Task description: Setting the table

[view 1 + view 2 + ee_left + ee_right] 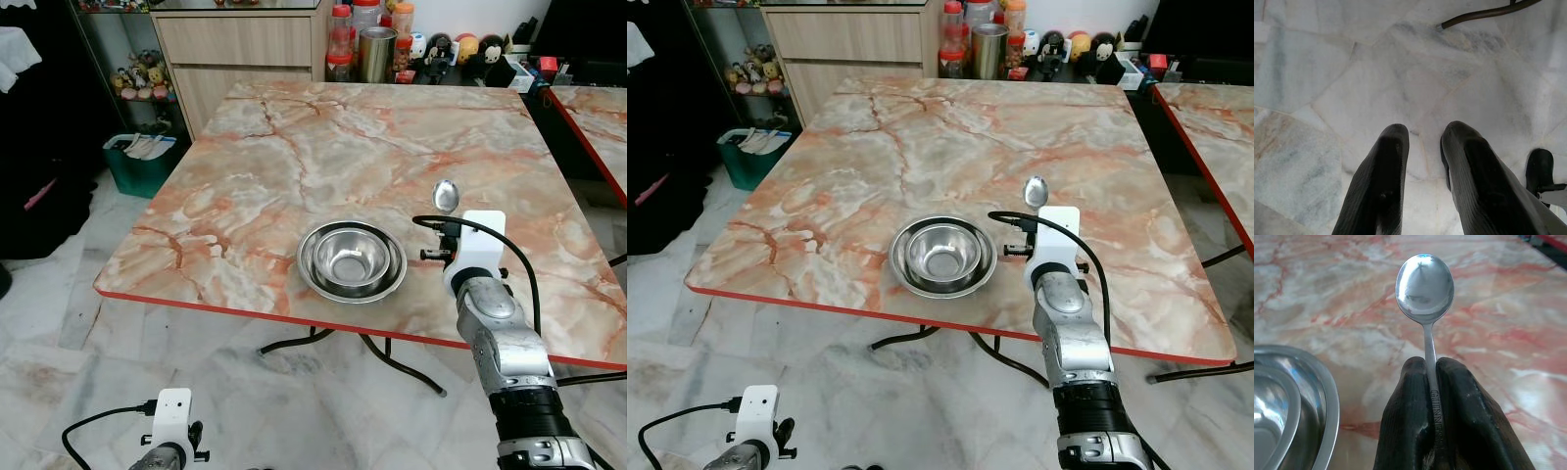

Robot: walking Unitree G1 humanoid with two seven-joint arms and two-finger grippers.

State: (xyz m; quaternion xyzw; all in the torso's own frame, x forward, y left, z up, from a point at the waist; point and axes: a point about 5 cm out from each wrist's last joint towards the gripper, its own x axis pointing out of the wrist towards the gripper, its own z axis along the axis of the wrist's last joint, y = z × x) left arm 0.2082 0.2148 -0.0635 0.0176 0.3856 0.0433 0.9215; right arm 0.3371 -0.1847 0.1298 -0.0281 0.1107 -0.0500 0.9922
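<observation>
The right pincer (pixel 1432 377) is clamped on a spoon (pixel 1424 286), just beside the bowl (pixel 352 259) on the surface (pixel 294 147). The left pincer (pixel 1425 142) hangs over the floor, fingers apart.

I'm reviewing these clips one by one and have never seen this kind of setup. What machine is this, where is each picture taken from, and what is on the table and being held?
This is a humanoid robot with two silver arms, each ending in two long black fingers. The two wide pictures come from its head cameras, looking down at a marble-patterned table. On it stand nested steel bowls. The right gripper, reaching over the table beside the bowls, is shut on a spoon, bowl end pointing away from it; the close-up comes from that wrist's camera. The other close-up is from the left wrist: the left gripper hangs low beside the robot, fingers slightly apart, over the pale floor tiles.
</observation>
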